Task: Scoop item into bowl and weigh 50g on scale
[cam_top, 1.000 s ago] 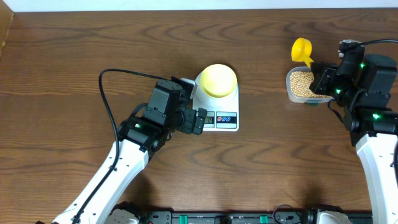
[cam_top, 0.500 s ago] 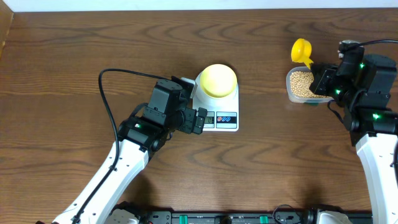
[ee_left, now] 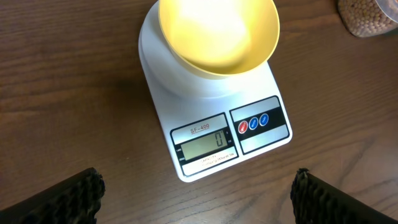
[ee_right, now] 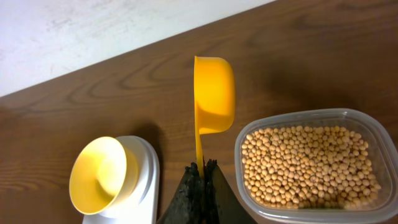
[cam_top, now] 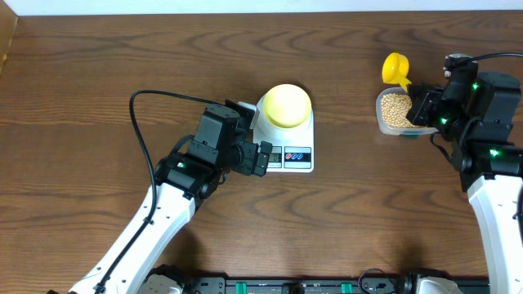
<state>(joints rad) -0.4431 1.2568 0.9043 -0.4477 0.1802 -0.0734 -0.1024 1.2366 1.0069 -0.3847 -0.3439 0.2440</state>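
While the right gripper (ee_right: 202,171) is clamped on the yellow scoop (ee_right: 213,93) by its handle, the cup sits tipped on edge, just past the clear tub (ee_right: 373,134). Beans (ee_right: 308,165) are in the tub. Bowl (ee_left: 217,34) is on the scale (ee_left: 186,109), display reads 0. Left gripper (ee_left: 196,193) is spread wide, holding nothing, above the desk (cam_top: 82,82) at the scale's display end.
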